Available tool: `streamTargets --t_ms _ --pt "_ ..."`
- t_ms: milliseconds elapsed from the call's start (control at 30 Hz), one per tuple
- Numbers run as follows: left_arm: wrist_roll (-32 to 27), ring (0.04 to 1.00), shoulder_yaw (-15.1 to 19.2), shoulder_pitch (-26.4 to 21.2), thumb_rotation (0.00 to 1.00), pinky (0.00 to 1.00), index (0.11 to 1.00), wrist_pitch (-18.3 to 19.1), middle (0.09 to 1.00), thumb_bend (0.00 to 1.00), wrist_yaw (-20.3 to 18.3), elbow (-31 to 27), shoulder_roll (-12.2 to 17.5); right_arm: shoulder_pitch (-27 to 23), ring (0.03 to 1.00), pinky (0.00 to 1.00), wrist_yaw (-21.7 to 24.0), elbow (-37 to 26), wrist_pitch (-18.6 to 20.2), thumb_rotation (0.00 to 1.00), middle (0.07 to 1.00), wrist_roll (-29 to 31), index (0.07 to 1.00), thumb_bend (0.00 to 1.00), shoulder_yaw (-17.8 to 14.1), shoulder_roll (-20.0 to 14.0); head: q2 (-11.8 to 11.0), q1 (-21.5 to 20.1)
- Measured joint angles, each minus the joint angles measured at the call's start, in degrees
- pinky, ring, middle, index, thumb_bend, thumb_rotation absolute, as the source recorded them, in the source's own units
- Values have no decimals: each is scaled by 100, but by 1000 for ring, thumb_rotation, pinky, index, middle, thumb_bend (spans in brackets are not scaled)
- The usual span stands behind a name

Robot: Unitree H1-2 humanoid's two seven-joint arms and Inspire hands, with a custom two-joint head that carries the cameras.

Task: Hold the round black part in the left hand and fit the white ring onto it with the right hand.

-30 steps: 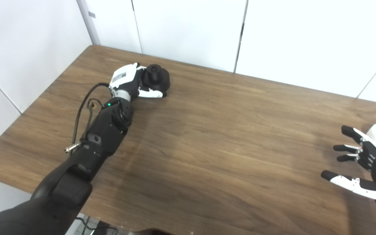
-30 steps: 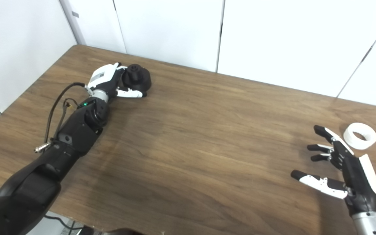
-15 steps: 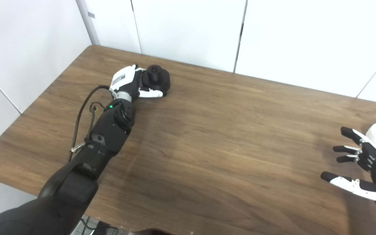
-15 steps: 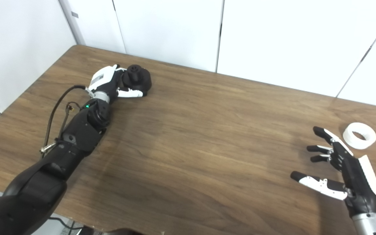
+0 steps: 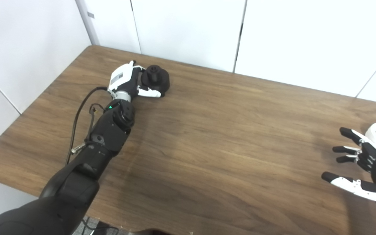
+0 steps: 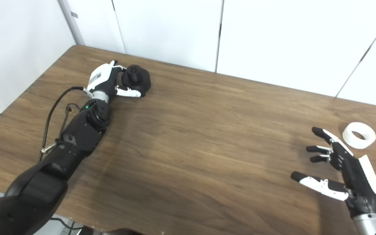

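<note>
The black part (image 6: 137,76) was round and matte, a squat domed body with a small raised knob on top, standing at the far left of the table (image 6: 191,130). The left hand (image 6: 109,81) was wrapped around its near side, thumb lying along its base, gripping it. The white ring (image 6: 359,135) was a short, thick band with a wide centre hole, lying flat near the table's right edge. The right hand (image 6: 341,166) hovered just beside it, fingers spread, holding nothing. The table was dark wood grain, set against plain white wall panels (image 6: 168,29) with thin dark seams. A grey label on the left hand's back was too small to read.
</note>
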Motion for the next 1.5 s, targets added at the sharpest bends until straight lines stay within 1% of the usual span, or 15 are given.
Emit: streamTargets --t_ms 100,333,367,567,700,867,1033,1067,1100,1133,1233,1367,1500 --pt "-74 1000 19 16 219 1000 668 -138 985 988 51 17 -13 10 705 604 21 1 -1 299 882 10 842 735 -28 0 26 -9" --pt "-169 1000 46 21 196 1000 654 -279 972 971 127 81 -100 14 701 592 42 2 -2 288 881 40 844 734 -46 0 35 -9" --pt "-178 1000 45 22 192 1000 650 -315 969 971 157 98 -110 13 700 590 45 2 -2 287 881 58 845 733 -50 0 70 17" --pt "-213 1000 33 21 152 1000 616 -573 944 950 377 284 -162 13 701 587 64 3 -2 286 878 76 845 729 -54 0 70 9" --pt "-258 1000 43 21 121 1000 581 -708 942 936 523 398 -190 12 697 590 67 8 -3 291 876 80 841 726 -55 0 70 -9" --pt "-347 1000 42 40 98 1000 562 -849 951 937 503 415 -207 5 693 583 67 8 -3 292 878 81 843 722 -55 0 70 0" --pt "-576 1000 45 162 101 1000 543 -1066 960 949 319 299 -222 4 686 580 67 8 -3 289 873 81 841 722 -55 0 79 0" --pt "-593 1000 40 202 84 1000 517 -1088 961 742 274 228 -225 5 687 580 67 8 -3 288 873 81 841 723 -55 0 88 0" --pt "-629 1000 36 227 73 1000 501 -1103 966 613 233 176 -236 4 688 579 67 7 -3 292 873 81 841 722 -54 0 97 0" --pt "-668 1000 33 242 70 1000 495 -1125 967 569 203 161 -251 2 689 578 67 7 -3 294 873 81 841 722 -54 1 97 0" --pt "-717 1000 -12 302 67 1000 489 -1240 971 529 50 49 -257 -2 689 574 67 8 -3 288 870 79 841 719 -53 1 97 0" --pt "-760 1000 -138 371 68 1000 487 -1478 974 524 -168 -59 -277 -10 690 574 67 12 -6 274 871 77 843 705 -50 1 114 -9" --pt "-824 1000 -257 465 68 1000 487 -1672 995 524 -525 -287 -272 -22 692 580 67 45 -7 298 875 76 843 713 -45 2 114 -35"
